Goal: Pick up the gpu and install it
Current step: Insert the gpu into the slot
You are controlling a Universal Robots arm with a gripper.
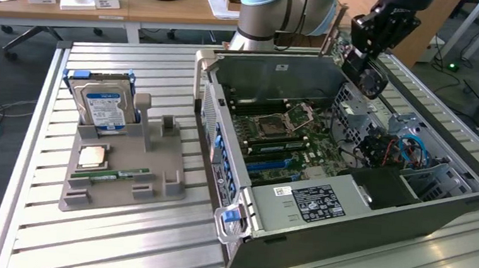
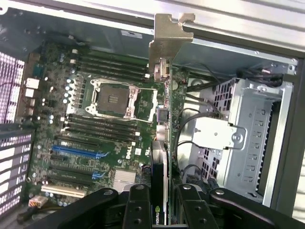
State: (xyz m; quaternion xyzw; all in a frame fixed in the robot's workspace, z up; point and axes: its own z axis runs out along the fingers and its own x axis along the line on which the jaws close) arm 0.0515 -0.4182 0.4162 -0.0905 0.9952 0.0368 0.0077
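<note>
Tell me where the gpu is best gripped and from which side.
Pinch the gpu across its two flat faces, at the end away from its silver bracket, coming in along the card's plane. It is thin and flat, so only the broad faces offer purchase, and that leaves the bracket end clear. The gripper appears shut on it that way.

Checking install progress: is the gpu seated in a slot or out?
Out: the end effector grips the gpu above the open case.

Slatted metal table — grey fixture beside open computer case.
</note>
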